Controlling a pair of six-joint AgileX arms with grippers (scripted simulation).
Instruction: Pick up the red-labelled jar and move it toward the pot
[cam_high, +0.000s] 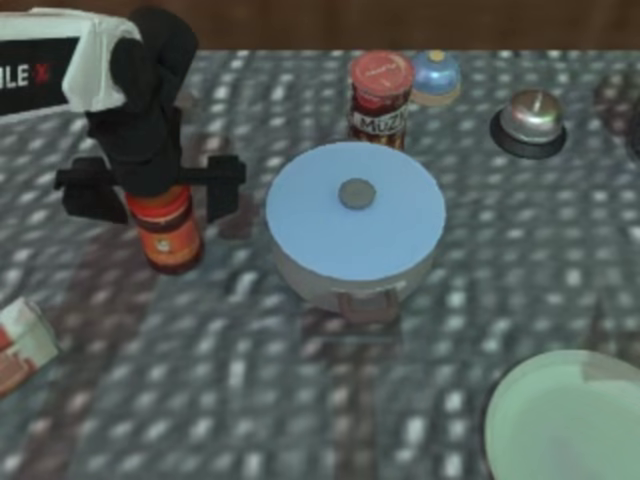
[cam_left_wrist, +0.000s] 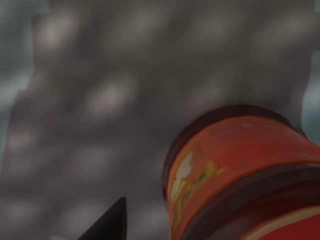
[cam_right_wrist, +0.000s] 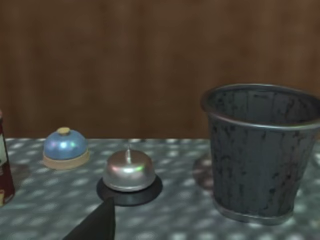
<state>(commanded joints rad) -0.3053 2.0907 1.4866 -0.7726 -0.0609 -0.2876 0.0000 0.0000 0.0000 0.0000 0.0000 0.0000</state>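
The red-labelled jar (cam_high: 166, 228), dark glass with an orange-red label, stands on the table left of the pot (cam_high: 355, 220). The pot is large and grey, with a flat light-blue lid and a small knob. My left gripper (cam_high: 157, 200) hangs over the jar, open, with one finger on each side of it. In the left wrist view the jar (cam_left_wrist: 240, 175) fills the lower corner. One dark fingertip (cam_left_wrist: 112, 222) stands apart from the jar, with table showing between them. My right gripper (cam_right_wrist: 142, 232) is parked off the top view; one fingertip (cam_right_wrist: 102, 222) shows, set off to one side.
A red-lidded jar with a white-and-black label (cam_high: 380, 95) and a blue bell (cam_high: 437, 75) stand behind the pot. A silver bell (cam_high: 528, 120) sits at back right, near a dark bin (cam_right_wrist: 262, 155). A pale green plate (cam_high: 570, 420) lies front right. A small carton (cam_high: 20, 345) lies at the left edge.
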